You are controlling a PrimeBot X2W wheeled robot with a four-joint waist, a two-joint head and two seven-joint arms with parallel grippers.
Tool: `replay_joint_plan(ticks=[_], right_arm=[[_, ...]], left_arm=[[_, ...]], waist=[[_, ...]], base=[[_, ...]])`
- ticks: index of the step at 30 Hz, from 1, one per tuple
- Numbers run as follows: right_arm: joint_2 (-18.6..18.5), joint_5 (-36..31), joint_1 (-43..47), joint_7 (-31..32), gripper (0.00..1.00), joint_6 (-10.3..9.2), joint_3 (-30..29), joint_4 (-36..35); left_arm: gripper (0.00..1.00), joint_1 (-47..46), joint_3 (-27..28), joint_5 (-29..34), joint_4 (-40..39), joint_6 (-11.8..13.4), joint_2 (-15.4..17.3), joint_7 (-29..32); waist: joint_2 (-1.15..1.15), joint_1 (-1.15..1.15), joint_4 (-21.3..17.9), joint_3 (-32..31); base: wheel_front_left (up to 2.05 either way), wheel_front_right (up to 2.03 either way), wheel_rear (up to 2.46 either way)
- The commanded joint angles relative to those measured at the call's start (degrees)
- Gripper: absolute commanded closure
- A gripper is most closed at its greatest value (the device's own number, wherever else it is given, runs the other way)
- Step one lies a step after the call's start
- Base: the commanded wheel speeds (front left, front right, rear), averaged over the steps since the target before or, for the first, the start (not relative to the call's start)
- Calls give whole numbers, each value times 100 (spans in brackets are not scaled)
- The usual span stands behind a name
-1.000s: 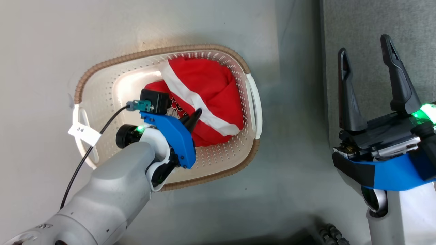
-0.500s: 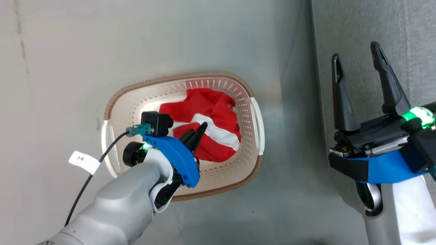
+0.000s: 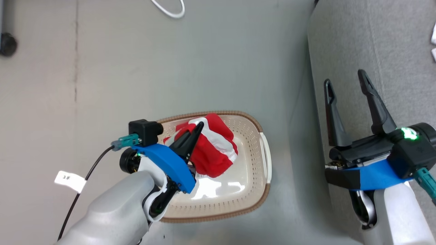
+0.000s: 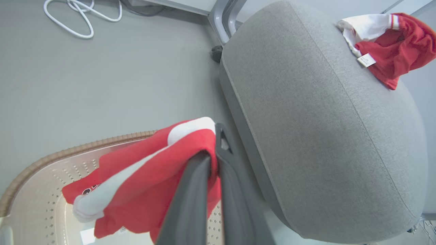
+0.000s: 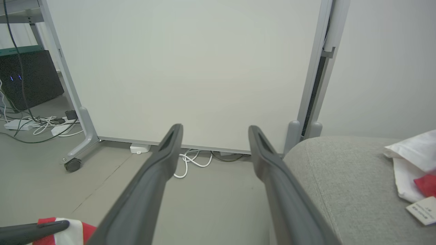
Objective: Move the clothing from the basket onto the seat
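In the head view, the left gripper (image 3: 199,126) is seen pressed together on a fold of the held garment (image 3: 214,153), which hangs bunched over the inside of the basket (image 3: 264,136) on the grey floor (image 3: 204,61). A strip of floor lies between the basket and the seat (image 3: 368,41), and over the seat's near edge the right gripper (image 3: 344,77) is held with its fingers spread and nothing between them. A white cable (image 3: 168,10) is looped on the floor well beyond the basket. In the left wrist view, the held garment (image 4: 150,183) is draped from the pinching left gripper (image 4: 213,149) above the basket's brown rim (image 4: 41,163); the seat (image 4: 323,136) bulks just beside it, and the other garment (image 4: 398,47) is lying at the seat's far end. In the right wrist view, the spread right gripper (image 5: 214,129) is pointed at a white panel (image 5: 190,68) on a wheeled frame, with the seat (image 5: 347,177) and the other garment (image 5: 408,160) at the right.
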Motion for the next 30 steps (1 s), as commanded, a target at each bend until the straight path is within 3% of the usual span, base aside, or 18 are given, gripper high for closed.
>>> replay_joint_plan(ticks=[1, 8, 17, 22, 30], right_arm=[[-10, 36, 75, 0, 0, 1, -6, 50], [7, 164, 286, 0, 0, 1, 32, 272], [29, 301, 560, 0, 0, 1, 77, 444], [34, 327, 718, 0, 0, 1, 63, 485], [40, 400, 993, 0, 0, 1, 75, 527]], left_arm=[[100, 147, 212, 158, -100, -4, 60, -24], [100, 588, 1139, 916, -733, -4, 192, -26], [100, 783, 1716, 1666, -1488, -4, 338, -27], [100, 829, 1868, 2095, -1889, -4, 395, -27], [100, 681, 1666, 2522, -2249, -4, 485, -28]], waist=[[0, 1, -52, -206], [0, 1, -16, -842], [0, 1, -29, -1544], [0, 1, -25, -1862], [0, 1, -21, -2281]], base=[[0, 0, 0], [0, 0, 0], [0, 0, 0], [0, 0, 0], [0, 0, 0]])
